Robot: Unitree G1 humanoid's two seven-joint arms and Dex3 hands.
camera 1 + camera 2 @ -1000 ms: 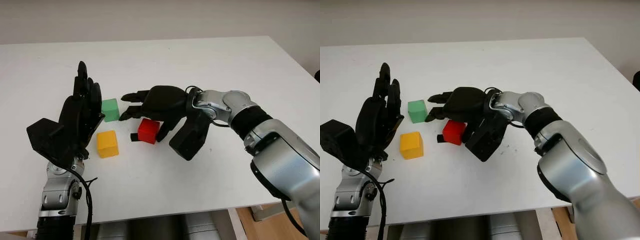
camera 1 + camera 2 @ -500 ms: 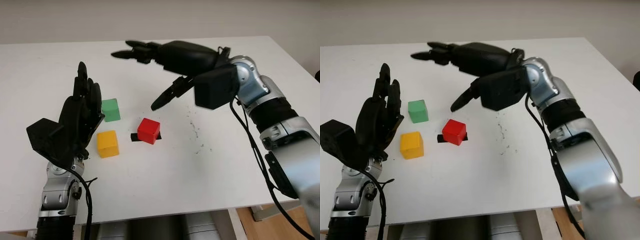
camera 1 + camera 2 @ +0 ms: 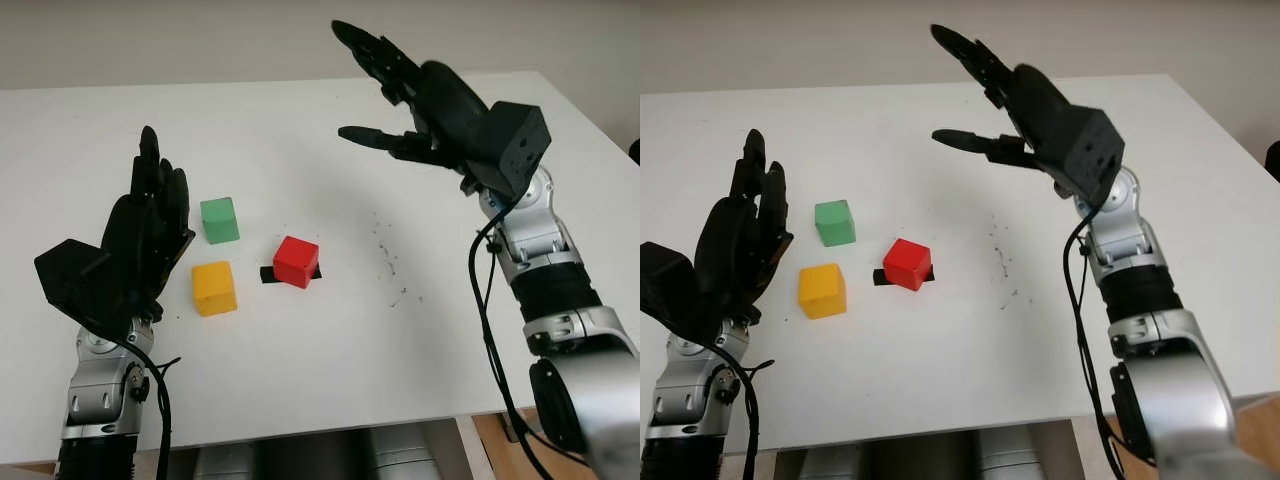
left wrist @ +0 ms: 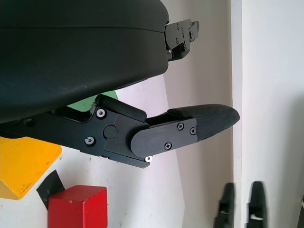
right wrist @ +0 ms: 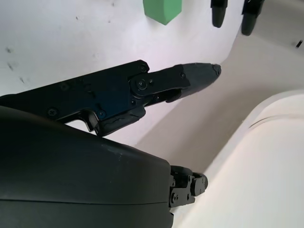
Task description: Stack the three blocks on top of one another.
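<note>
Two robot hands are raised above a white surface, each holding nothing. The right robot hand is lifted high over the far right part of the surface, well apart from all three blocks; it is wide open, with its fingers reaching toward the far left and its thumb held out below them. Its silver forearm rises from the bottom right corner. The left robot hand stands upright at the near left, palm turned toward the blocks and fingers pointing up; it is likewise open and touches no block. Its silver wrist section comes up from the bottom left edge, with a black cable hanging beside it. The three blocks lie unstacked on the surface, between the two arms and closer to the left one. The yellow block sits just beside the left robot hand, on its right. The green block lies a little farther back, apart from the yellow one. The red block sits to the right of the other two, turned at an angle, and rests on a small black marker that shows from under its left side. In the left wrist view the red and yellow blocks appear near each other but apart. Fine dark specks are scattered on the surface to the right of the red block.
</note>
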